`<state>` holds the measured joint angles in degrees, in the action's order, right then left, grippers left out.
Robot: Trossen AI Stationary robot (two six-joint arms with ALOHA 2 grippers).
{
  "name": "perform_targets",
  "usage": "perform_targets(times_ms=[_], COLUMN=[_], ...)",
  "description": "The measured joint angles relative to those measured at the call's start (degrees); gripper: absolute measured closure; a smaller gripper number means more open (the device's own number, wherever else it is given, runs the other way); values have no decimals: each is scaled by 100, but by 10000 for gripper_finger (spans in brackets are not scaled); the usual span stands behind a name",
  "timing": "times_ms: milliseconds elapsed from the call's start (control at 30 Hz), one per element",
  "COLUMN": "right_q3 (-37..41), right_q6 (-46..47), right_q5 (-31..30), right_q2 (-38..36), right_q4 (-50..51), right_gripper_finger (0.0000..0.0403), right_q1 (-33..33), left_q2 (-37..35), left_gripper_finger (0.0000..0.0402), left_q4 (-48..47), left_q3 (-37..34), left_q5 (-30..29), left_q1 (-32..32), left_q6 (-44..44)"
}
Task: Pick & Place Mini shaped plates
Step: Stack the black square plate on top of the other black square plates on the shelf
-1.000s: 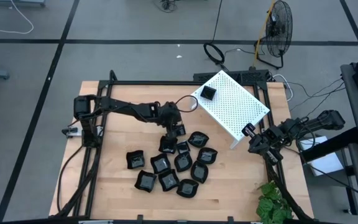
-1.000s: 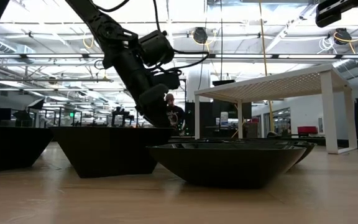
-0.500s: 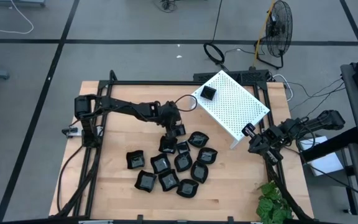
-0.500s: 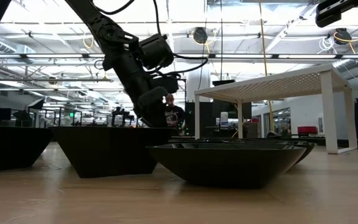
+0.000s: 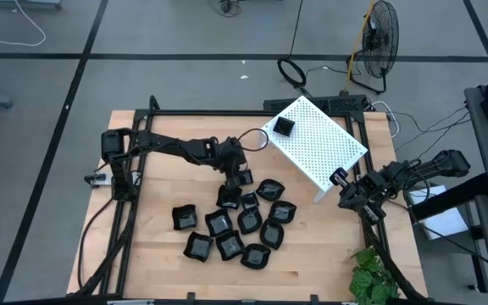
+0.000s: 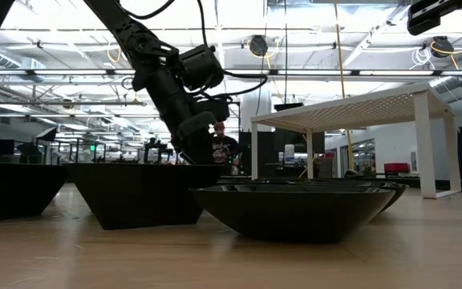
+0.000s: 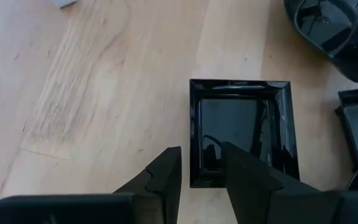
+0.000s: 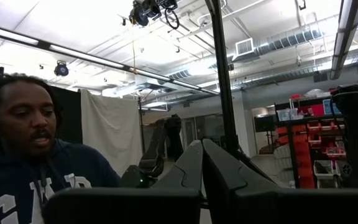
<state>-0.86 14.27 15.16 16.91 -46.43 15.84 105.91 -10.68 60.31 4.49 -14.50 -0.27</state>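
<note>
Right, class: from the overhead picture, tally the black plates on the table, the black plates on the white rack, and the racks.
Plates on table: 11
Plate on rack: 1
Rack: 1
Total: 13

In the left wrist view the left tool (image 7: 201, 174) covers the near rim of a square mini plate (image 7: 241, 127); whether its fingers touch that rim cannot be told. Beside that plate, two more mini plates (image 7: 328, 28) are cut off by the picture's edge. From above, the plates' (image 5: 227, 246) shapes can be told apart.
</note>
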Motion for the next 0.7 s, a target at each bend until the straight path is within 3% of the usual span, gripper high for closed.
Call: perform_targets(times_ms=[700], right_q3=[0], right_q6=[1], right_q5=[0], right_q2=[2], right_q4=[5], right_gripper_finger=[403], right_q1=[1], left_q2=[162], left_gripper_finger=[286], left_q4=[118], left_q3=[-24], left_q5=[63], left_q1=[-48], left_q6=[-36])
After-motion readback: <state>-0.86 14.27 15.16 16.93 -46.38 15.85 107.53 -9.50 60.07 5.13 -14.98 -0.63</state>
